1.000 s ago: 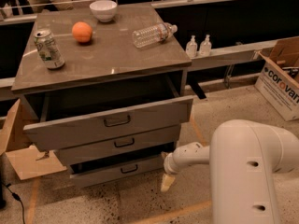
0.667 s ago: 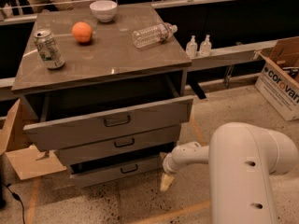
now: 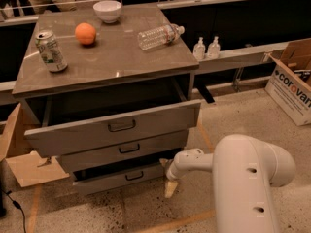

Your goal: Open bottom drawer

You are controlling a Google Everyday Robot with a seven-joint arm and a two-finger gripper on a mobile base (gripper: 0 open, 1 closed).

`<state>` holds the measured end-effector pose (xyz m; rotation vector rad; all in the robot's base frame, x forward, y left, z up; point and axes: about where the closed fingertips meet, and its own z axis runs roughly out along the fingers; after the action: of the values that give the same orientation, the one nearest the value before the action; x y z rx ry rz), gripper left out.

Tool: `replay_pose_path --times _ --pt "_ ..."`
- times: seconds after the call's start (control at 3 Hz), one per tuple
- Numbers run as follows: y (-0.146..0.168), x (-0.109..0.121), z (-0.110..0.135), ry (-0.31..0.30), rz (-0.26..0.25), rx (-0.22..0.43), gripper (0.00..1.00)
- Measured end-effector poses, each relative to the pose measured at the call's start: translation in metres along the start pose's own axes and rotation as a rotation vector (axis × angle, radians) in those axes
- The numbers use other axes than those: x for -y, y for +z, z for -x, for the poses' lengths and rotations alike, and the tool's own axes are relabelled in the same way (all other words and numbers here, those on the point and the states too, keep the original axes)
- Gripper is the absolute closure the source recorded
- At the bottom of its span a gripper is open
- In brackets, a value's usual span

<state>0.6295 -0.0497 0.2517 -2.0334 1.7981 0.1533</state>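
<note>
The grey cabinet has three drawers. The bottom drawer (image 3: 121,177) has the slimmest front and a small dark loop handle (image 3: 134,175); it stands pulled out a little, with a dark gap above its front. The middle drawer (image 3: 124,149) is shut and the tall top drawer (image 3: 114,127) is pulled far out. My gripper (image 3: 171,188) hangs low at the end of the white arm (image 3: 243,178), just right of the bottom drawer's right end, pointing down at the floor. It does not touch the handle.
On the cabinet top (image 3: 121,57) stand a soda can (image 3: 50,51), an orange (image 3: 85,33), a white bowl (image 3: 108,10) and a lying plastic bottle (image 3: 160,36). Cardboard (image 3: 24,166) lies left of the cabinet. A cardboard box (image 3: 294,86) sits at right. Two small bottles (image 3: 206,48) stand on the ledge.
The view has not shifted. The arm and gripper have moved a little left and down beside the bottom drawer; the drawers have not visibly moved.
</note>
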Motion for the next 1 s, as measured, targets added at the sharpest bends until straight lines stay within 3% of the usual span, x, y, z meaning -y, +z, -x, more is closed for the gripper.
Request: replay_pose_path --times 0.67,1.0 --pt "0.038 0.019 -0.002 -0.115 -0.024 -0.011 0.0" --pt "0.058 0.025 -0.011 -0.125 -0.022 -0.038 0.0"
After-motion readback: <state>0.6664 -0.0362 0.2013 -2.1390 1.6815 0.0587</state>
